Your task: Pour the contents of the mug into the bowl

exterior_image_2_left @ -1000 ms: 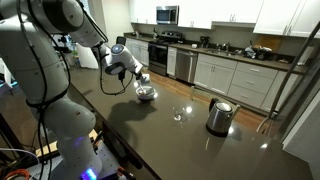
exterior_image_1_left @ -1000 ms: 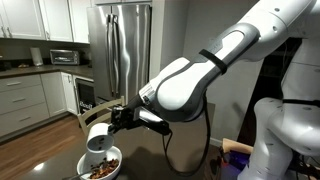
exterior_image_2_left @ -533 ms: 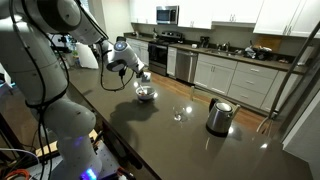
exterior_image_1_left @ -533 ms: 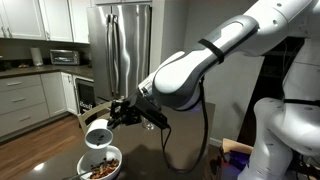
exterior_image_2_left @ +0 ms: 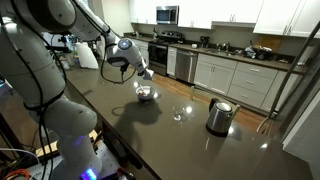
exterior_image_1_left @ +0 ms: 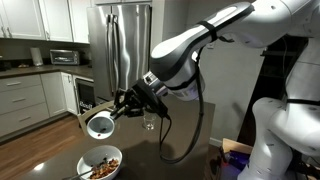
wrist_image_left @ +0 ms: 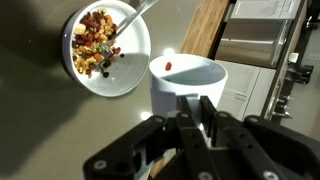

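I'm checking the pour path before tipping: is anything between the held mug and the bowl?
Nothing visible. The gripper is shut on the mug, which hangs in open air above the bowl. Only a utensil handle leans out over the bowl's far rim.

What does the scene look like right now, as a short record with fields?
gripper: shut on the mug's handle
mug: white, tipped on its side, held in the air over the bowl, not touching it
bowl: white, on the counter, brownish and red bits of food inside
counter: dark; also carries a steel kettle and a clear glass
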